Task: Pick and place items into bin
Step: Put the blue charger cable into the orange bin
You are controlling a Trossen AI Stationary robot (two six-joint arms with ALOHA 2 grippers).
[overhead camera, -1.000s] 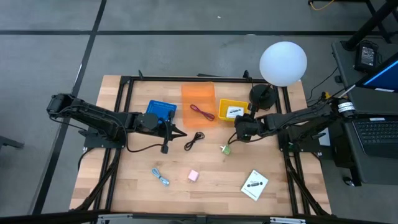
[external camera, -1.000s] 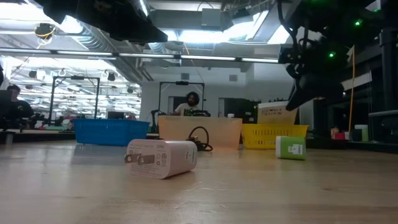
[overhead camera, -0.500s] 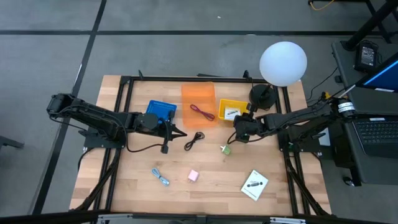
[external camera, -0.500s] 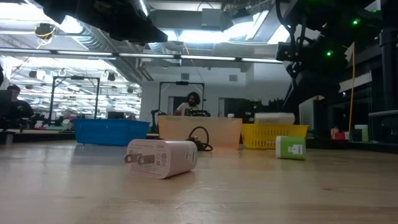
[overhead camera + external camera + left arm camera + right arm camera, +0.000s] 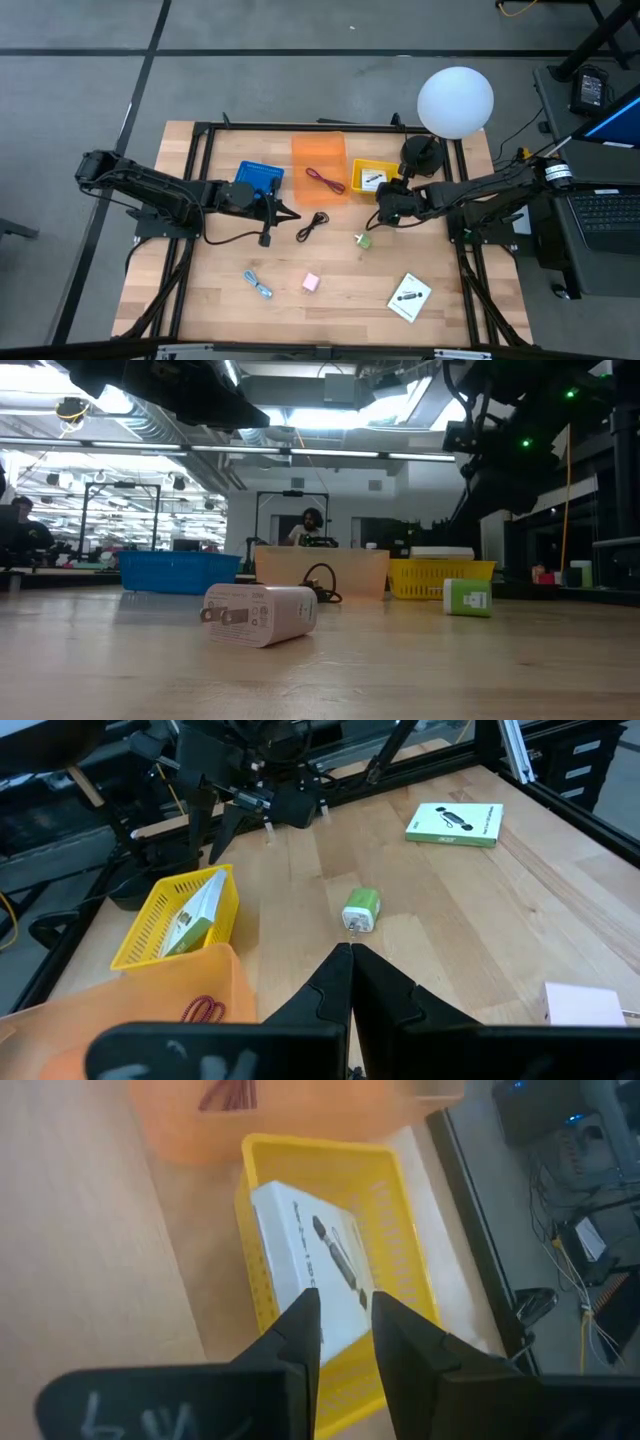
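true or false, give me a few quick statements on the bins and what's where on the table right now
1. A white box lies in the yellow bin. True.
2. The right tool grips that box. False: its fingers stand open above it, apart from it.
3. The orange bin holds a reddish cable. True.
4. The green piece sits in the blue bin. False: it lies on the table.
5. The left tool is shut and holds nothing. True.

Pink piece (image 5: 585, 1003) — cut off at wrist view's edge; blue bin's (image 5: 260, 177) contents — too small.
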